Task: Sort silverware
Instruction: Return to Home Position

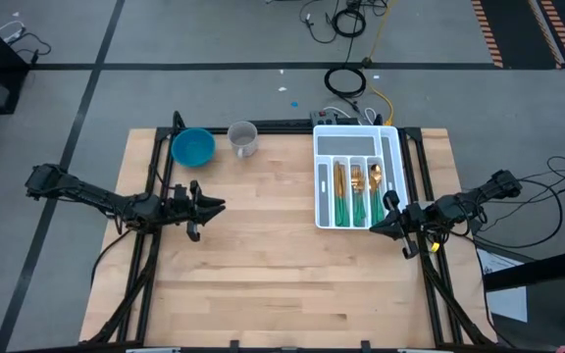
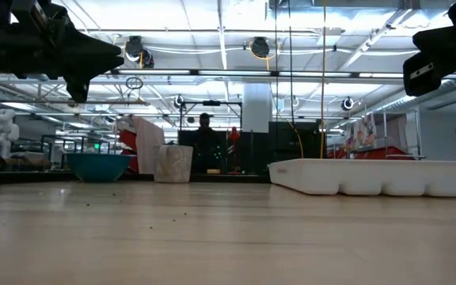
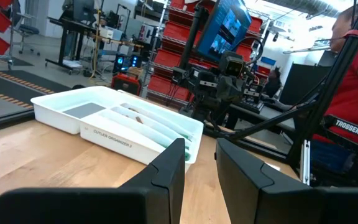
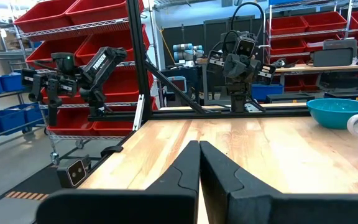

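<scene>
All the silverware [image 1: 358, 193] that shows lies in the white tray [image 1: 318, 176] at the far right of the table [image 1: 263, 284]. It fills three of the long middle slots, gold heads toward the far end and teal handles toward the near end. No loose piece shows on the bare wood, so sorting looks done and you only have to park the arms. Your right gripper [image 1: 378, 226] hangs just beside the tray's near right corner, fingers pressed together with nothing between them; the low view shows it well above the wood. Your left gripper [image 1: 214, 206] hovers over the left half of the table, on the near side of the blue bowl [image 1: 193, 147], fingers parted and gripping nothing. Pull the right arm back first, out to the right and away from the tray, holding its height so the fingers can't catch the rim. Don't swing it across the slots, since a bump would likely jumble the sorted pieces. Then draw the left arm back to the left on a level path, well apart from the bowl and the mug [image 1: 243, 138] beside it. Go slowly, with no dips toward the table. Whether home wants the left fingers closed can't be told from here.
</scene>
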